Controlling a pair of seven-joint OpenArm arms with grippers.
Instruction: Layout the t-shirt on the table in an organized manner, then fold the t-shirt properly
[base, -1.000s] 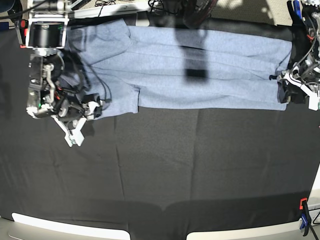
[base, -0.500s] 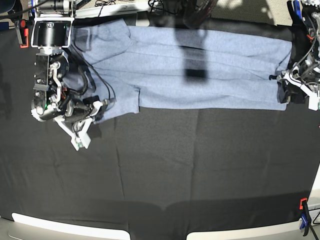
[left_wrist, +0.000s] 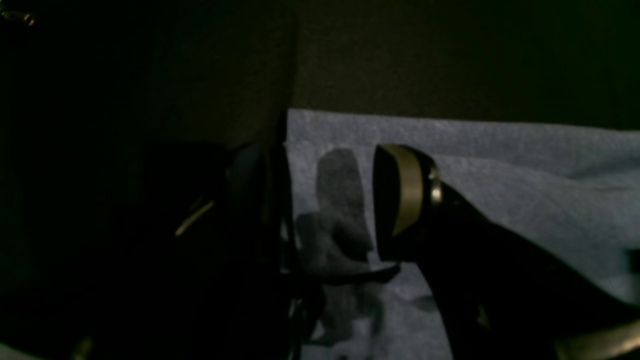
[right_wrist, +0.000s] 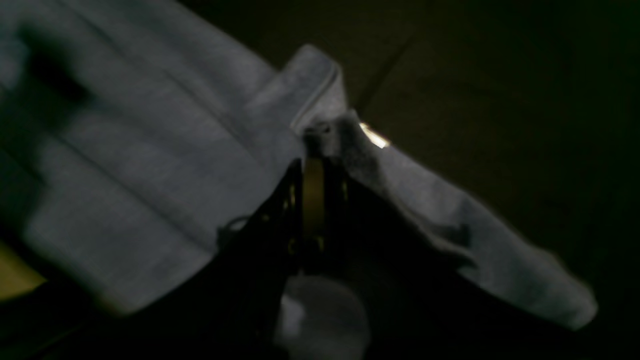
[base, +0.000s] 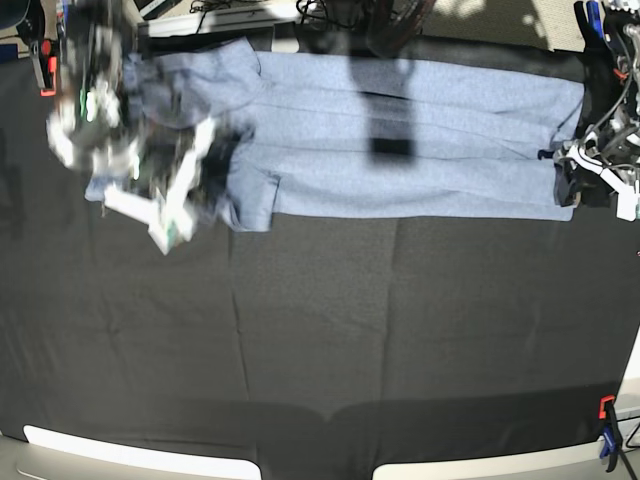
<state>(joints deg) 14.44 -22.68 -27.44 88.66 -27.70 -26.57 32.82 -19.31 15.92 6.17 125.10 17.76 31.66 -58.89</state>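
The blue-grey t-shirt lies as a long band across the far side of the black table. My right gripper is at the shirt's left end, blurred by motion. In the right wrist view this gripper is shut on a raised fold of the t-shirt beside a hemmed edge. At the shirt's right end my left gripper stands open. In the left wrist view its fingers straddle the corner of the t-shirt, with only flat cloth between them.
A red and blue clamp grips the table's near right edge, and a red clamp sits at the far left. Cables and equipment crowd the far edge. White strips run along the near edge.
My right gripper has shut and risen with a pinch of the shirt's left end, which has shifted and bunched leftward. The left arm has not moved.
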